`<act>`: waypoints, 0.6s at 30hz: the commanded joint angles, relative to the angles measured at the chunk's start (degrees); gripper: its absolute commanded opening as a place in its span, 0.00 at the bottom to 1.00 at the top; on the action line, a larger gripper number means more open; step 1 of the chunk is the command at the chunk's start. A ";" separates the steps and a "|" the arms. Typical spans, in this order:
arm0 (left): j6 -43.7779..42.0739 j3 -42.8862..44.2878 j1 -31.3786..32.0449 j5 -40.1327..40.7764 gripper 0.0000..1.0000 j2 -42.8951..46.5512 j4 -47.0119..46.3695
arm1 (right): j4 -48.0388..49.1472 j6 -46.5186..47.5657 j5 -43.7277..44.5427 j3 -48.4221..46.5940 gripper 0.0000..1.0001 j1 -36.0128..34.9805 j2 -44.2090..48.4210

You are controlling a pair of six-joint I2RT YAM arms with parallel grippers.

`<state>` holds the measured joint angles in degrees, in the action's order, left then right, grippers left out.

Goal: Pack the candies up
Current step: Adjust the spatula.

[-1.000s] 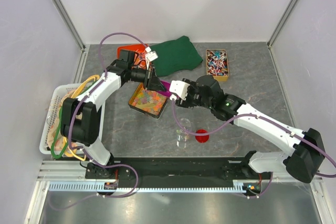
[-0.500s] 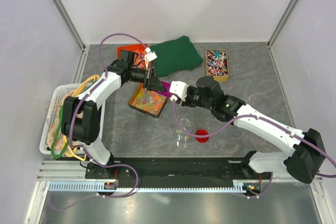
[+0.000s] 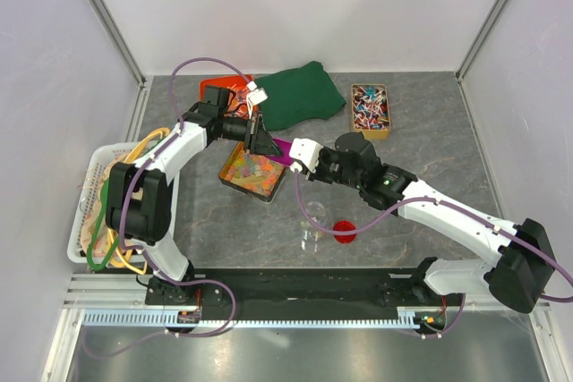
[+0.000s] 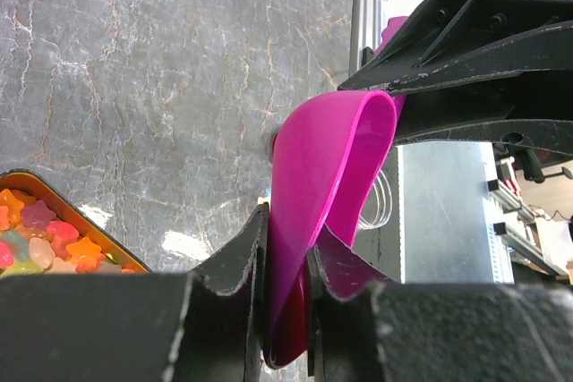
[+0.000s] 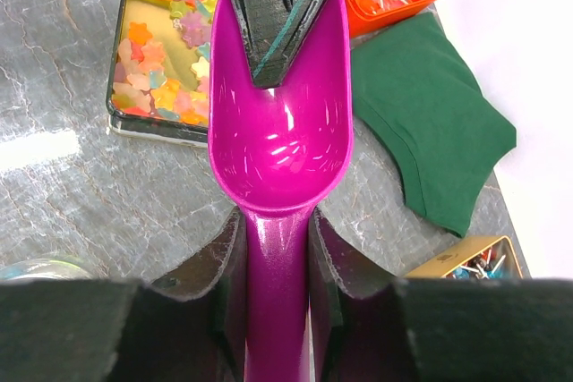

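Observation:
The candies (image 3: 252, 172) are small star-shaped gummies in orange, yellow, pink and green, lying in a gold tin (image 3: 227, 183) left of centre; they also show in the wrist views (image 5: 170, 60) (image 4: 40, 239). A magenta scoop (image 3: 279, 148) hangs in the air just right of the tin, empty. My left gripper (image 3: 265, 143) is shut on the front lip of the scoop's bowl (image 4: 327, 167). My right gripper (image 3: 300, 155) is shut on the scoop's handle (image 5: 276, 310), one finger pressed on each side.
A green cloth (image 3: 300, 94) and an orange tray (image 3: 228, 91) lie at the back. A gold box of cocktail picks (image 3: 370, 109) stands at the back right. A clear jar (image 3: 313, 235) and a red lid (image 3: 344, 232) sit near the front. A white basket (image 3: 89, 181) holds cables at the left.
My right gripper has slid left along the scoop's handle and its jaws have closed onto it. The left gripper and the scoop have stayed in place.

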<state>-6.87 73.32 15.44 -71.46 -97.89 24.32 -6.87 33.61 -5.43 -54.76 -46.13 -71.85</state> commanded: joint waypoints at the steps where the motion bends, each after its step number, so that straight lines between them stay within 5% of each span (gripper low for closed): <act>1: -0.42 1.30 0.55 -5.09 0.02 -0.29 1.26 | 4.50 -0.91 2.09 -1.66 0.00 0.34 0.14; 18: -0.51 1.21 0.47 -3.69 0.02 -0.29 1.35 | 2.74 -2.05 3.67 -3.77 0.00 0.16 -1.01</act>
<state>-6.87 73.32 15.44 -71.09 -97.91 24.34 -7.18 33.61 -5.28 -55.02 -46.22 -72.16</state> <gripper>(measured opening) 0.215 0.320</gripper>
